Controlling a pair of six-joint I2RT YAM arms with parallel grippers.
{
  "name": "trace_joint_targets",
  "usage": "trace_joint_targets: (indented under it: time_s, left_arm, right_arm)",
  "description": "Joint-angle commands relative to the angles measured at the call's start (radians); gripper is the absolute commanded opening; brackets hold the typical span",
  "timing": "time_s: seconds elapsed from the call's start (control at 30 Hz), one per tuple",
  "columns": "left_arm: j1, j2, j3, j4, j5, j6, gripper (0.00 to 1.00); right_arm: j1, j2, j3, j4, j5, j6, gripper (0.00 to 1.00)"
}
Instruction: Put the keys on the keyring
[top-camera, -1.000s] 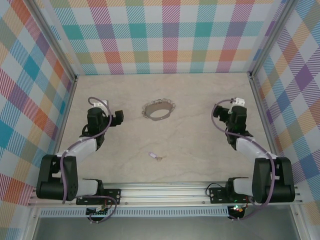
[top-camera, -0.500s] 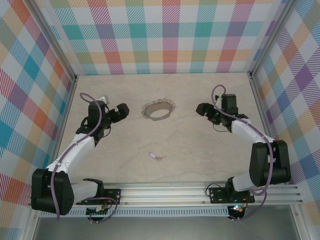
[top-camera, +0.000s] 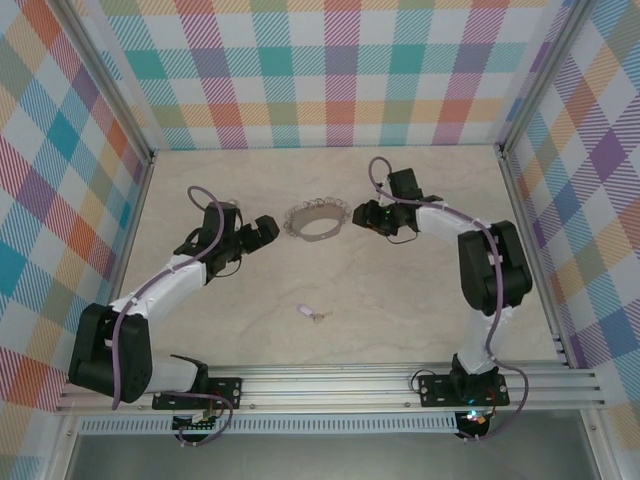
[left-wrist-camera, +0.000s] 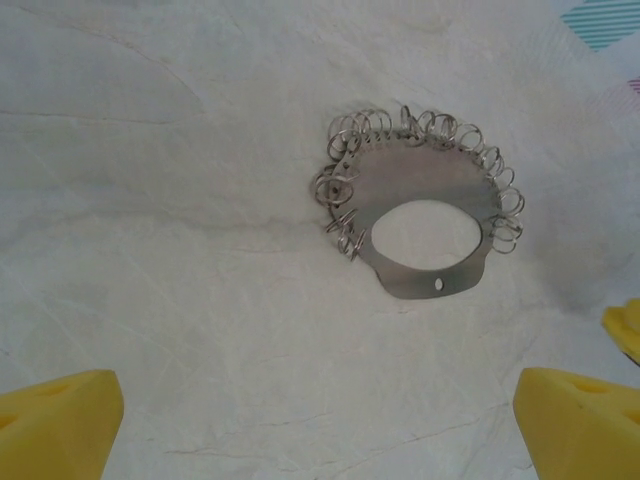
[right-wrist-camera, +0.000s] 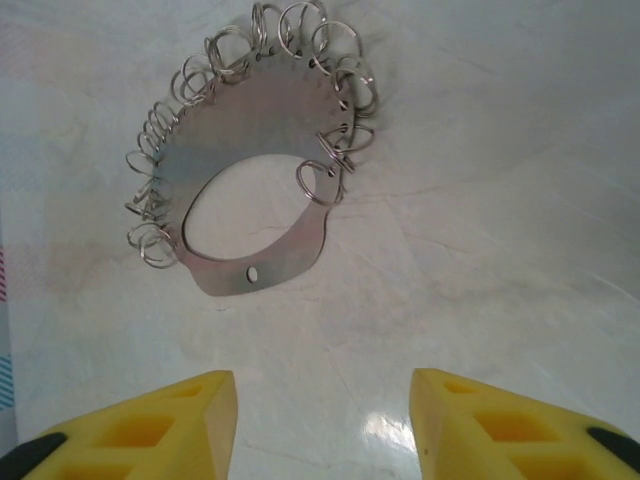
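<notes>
The keyring (top-camera: 316, 221) lies flat at the back middle of the table, a grey metal plate with an oval hole and small wire loops round its rim. The keys (top-camera: 310, 312), a tiny pale tab with a brownish bit, lie alone nearer the front. My left gripper (top-camera: 268, 229) stands just left of the keyring, open wide. In the left wrist view the keyring (left-wrist-camera: 420, 178) lies ahead of that open left gripper (left-wrist-camera: 318, 400). My right gripper (top-camera: 362, 217) stands just right of the keyring, jaws partly apart. The right wrist view shows the keyring (right-wrist-camera: 260, 130) beyond that right gripper (right-wrist-camera: 322, 390), with bare table between the fingers.
Checkered walls (top-camera: 70, 200) close in the table on the left, back and right. An aluminium rail (top-camera: 330, 385) with both arm bases runs along the near edge. Bare marbled tabletop (top-camera: 400, 300) lies between the keys and the rail.
Both arms have swung inward from the table's sides to either side of the keyring. The right gripper's jaws have narrowed; the left stays wide. The keys and keyring have not moved.
</notes>
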Motion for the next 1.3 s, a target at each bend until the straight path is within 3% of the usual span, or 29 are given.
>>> trace_joint_targets:
  time_s: [0.0,0.43,1.27]
  left_arm:
    - [-0.012,0.025,0.062,-0.011,0.004,-0.017,1.00]
    - [-0.014,0.085,0.123,0.003,0.038,-0.015,1.00]
    - [-0.014,0.108,0.111,0.034,0.043,-0.009,1.00]
  right_arm:
    - [0.029,0.072,0.094,-0.074,0.048,-0.084,0.43]
    - [0.061,0.272,0.301,-0.168,0.128,-0.176,0.38]
    - [0.080,0.365,0.435,-0.198,0.121,-0.187,0.29]
